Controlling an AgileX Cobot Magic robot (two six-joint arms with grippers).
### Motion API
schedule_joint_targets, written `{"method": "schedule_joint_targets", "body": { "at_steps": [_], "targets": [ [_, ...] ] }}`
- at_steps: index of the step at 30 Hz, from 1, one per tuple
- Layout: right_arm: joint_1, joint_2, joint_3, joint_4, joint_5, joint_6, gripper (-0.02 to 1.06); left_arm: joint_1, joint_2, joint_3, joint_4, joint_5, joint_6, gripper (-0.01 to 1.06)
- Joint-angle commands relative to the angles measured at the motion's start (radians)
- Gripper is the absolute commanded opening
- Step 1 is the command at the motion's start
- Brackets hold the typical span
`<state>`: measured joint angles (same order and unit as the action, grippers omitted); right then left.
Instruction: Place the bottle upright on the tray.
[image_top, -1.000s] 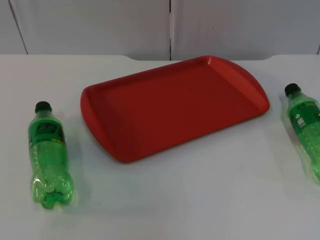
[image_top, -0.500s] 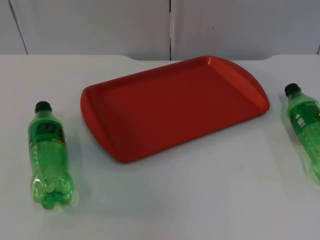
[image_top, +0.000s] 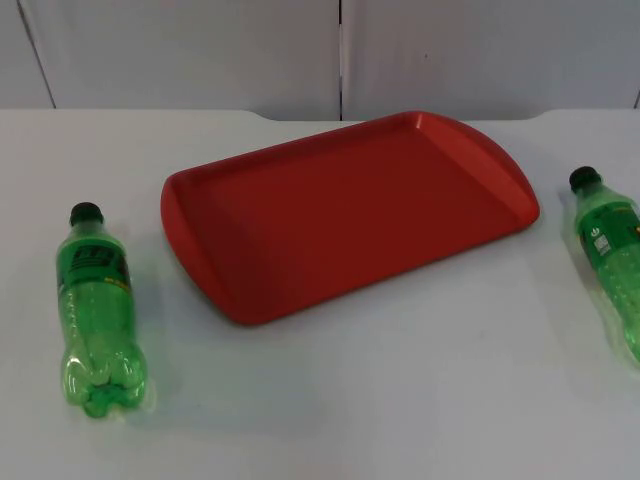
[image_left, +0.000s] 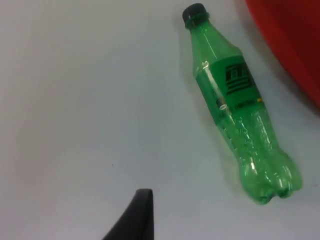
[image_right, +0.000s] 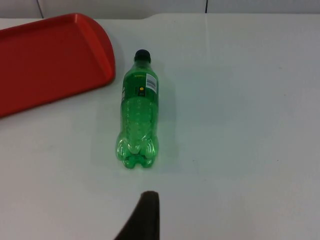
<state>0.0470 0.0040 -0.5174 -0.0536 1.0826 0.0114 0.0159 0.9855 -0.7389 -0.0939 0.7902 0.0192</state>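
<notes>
I had both green bottles (image_top: 96, 298) (image_top: 610, 255) lying flat on the table (image_top: 400, 400) flanking the bare red tray (image_top: 350, 210), left arm moving, right arm waiting back, and couldn't tell either gripper's state.

white table (image_top: 400, 400) | red tray (image_top: 340, 210) | left bottle (image_top: 95, 300), right bottle (image_top: 610, 255), seemingly both lying flat

— Was anything cut off in the top view?
— The right bottle (image_top: 612, 255) ran past the picture's edge, so its base was lost.
— And from the wrists?
— The red tray (image_left: 295, 45) was cropped to a strip of rim beside the left bottle (image_left: 235, 102). One black fingertip (image_right: 144, 215) of the right hand was seen; its partner wasn't, so its opening seemed impossible to judge.
</notes>
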Motion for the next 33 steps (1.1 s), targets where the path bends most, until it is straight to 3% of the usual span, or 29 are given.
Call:
{"method": "schedule_joint_targets", "body": {
  "at_steps": [1, 15, 21, 33],
  "targets": [
    [-0.005, -0.004, 0.002, 0.006, -0.005, 0.0, 0.88, -0.006, 0.026, -0.009, -0.022, -0.03, 0.003, 1.05],
    [-0.005, -0.004, 0.002, 0.006, -0.005, 0.0, 0.88, -0.006, 0.319, -0.247, -0.114, -0.004, 0.01, 1.05],
    [-0.005, -0.004, 0.002, 0.006, -0.005, 0.0, 0.88, -0.006, 0.444, -0.305, -0.234, -0.021, 0.032, 1.05],
    [-0.005, -0.004, 0.002, 0.006, -0.005, 0.0, 0.88, -0.006, 0.645, -0.345, -0.295, -0.032, 0.018, 1.05]
  ]
}}
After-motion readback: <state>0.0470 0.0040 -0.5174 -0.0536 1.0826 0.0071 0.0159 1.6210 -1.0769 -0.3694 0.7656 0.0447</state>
